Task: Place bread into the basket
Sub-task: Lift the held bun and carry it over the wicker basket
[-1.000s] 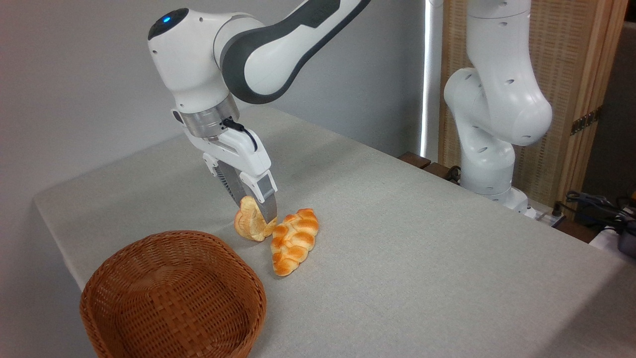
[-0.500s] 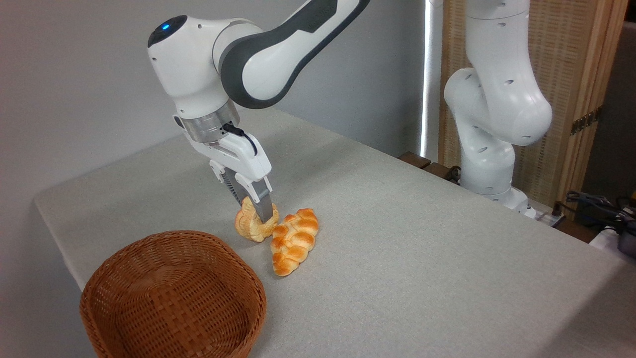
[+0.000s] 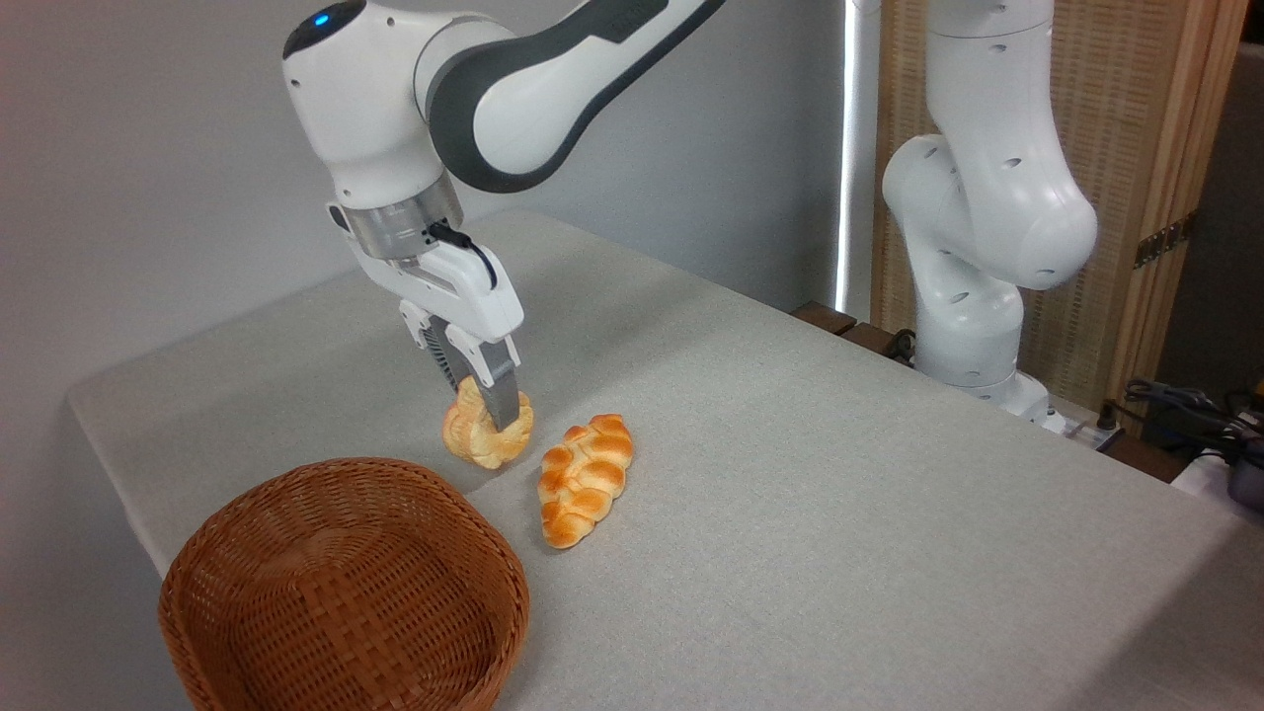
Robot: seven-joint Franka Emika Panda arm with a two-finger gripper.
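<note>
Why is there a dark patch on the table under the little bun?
In the fixed camera view, that is a soft shadow below the bread, which the pincer holds. The basket looks darker inside; the bright strip by the wall is washed out with glare; nothing looks blurry.

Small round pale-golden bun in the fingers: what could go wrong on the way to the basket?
The small round pale-golden bun is pinched on edge, so it may twist or slip free. It hangs low, so it could clip the brown woven wicker basket rim. A drop might also knock the glossy orange-brown braided loaf.
</note>
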